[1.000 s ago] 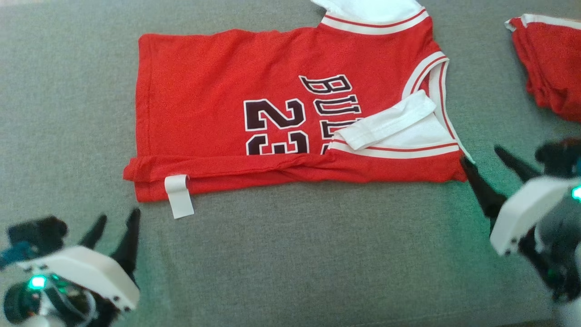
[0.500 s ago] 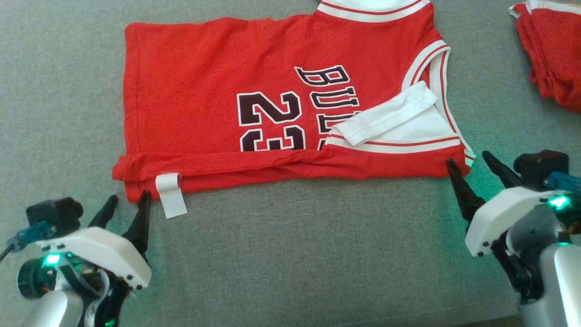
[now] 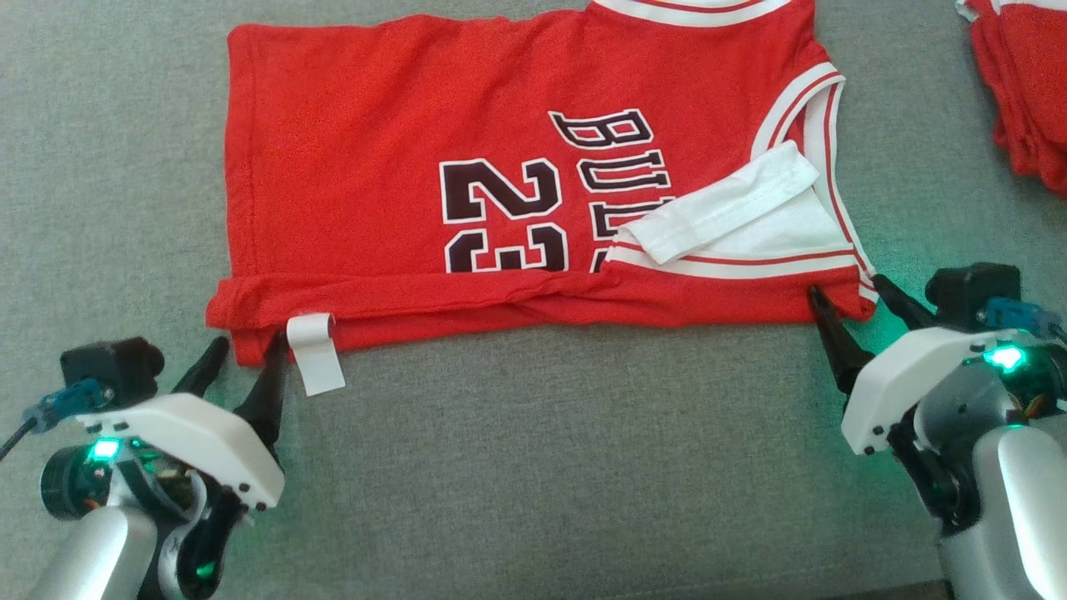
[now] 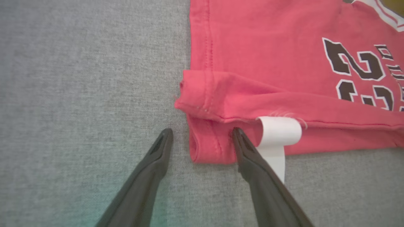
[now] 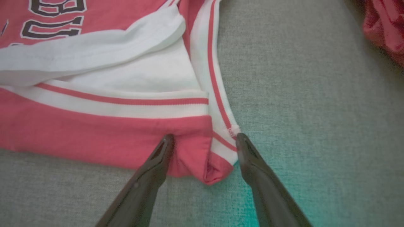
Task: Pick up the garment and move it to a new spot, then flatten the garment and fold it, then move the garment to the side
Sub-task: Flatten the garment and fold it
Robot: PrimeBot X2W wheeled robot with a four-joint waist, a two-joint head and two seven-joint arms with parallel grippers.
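The garment [image 3: 375, 167] is a red jersey with white trim and a dark 23, spread on grey fabric, its near edge folded over into a long band. A white tag [image 3: 315, 358] hangs from that band near its left end. My left gripper [image 3: 248, 348] is open, its fingertips straddling the garment's near left corner [image 4: 205, 148], one finger [image 4: 243, 148] over the cloth beside the tag [image 4: 277, 132]. My right gripper [image 3: 849, 293] is open too, its fingers either side of the near right corner [image 5: 208, 157] by the white armhole trim [image 5: 221, 94].
A second red garment [image 3: 1029, 92] lies bunched at the far right edge, also at the top right of the right wrist view [image 5: 383, 25]. The grey fabric surface [image 3: 542, 467] stretches bare in front of the jersey, between my two arms.
Both grippers have lowered at the jersey's near corners, now straddling them. The head view shifted slightly, so the jersey sits a little higher in it. Both stayed open.
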